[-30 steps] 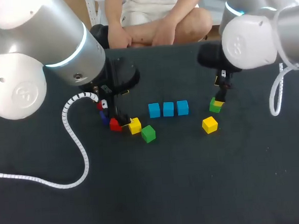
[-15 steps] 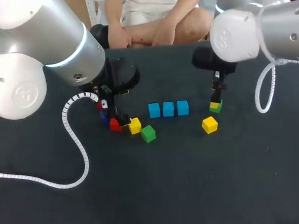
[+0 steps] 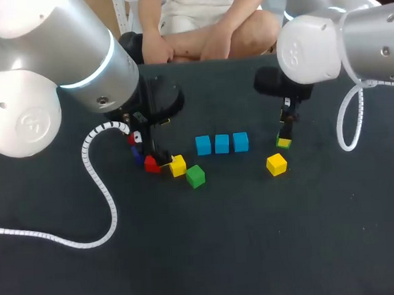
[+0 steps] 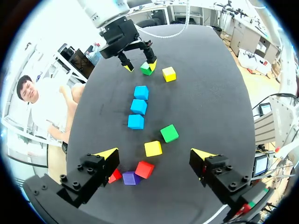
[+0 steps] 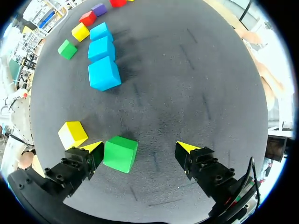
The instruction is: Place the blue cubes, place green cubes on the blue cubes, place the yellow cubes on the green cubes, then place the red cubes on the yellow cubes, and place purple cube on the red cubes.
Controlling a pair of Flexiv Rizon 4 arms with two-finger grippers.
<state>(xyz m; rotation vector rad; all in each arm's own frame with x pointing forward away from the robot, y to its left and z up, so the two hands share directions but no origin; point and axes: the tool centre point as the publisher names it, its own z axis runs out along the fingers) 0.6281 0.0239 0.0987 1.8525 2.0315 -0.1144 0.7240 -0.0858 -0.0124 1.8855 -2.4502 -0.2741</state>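
Note:
Three blue cubes (image 3: 222, 143) lie in a row mid-table, also seen in the right wrist view (image 5: 103, 74). My right gripper (image 5: 140, 148) is open and low over a green cube (image 5: 120, 154), which sits between its fingers close to one tip. A yellow cube (image 5: 72, 134) lies just outside that finger. In the head view this gripper (image 3: 285, 134) hides most of the green cube (image 3: 284, 142). My left gripper (image 4: 154, 156) is open above a yellow cube (image 4: 153, 148), a red cube (image 4: 145, 169), a purple cube (image 4: 130, 178) and a second red cube (image 4: 114, 176). Another green cube (image 4: 169, 133) lies ahead of it.
A white cable hose (image 3: 99, 187) loops from my left arm across the table's left side. A person sits beyond the far edge, with hands off the table. The dark tabletop (image 3: 256, 237) is bare toward the front.
My right arm has lowered its open gripper a little over the green cube. The left arm and all the cubes have stayed put.

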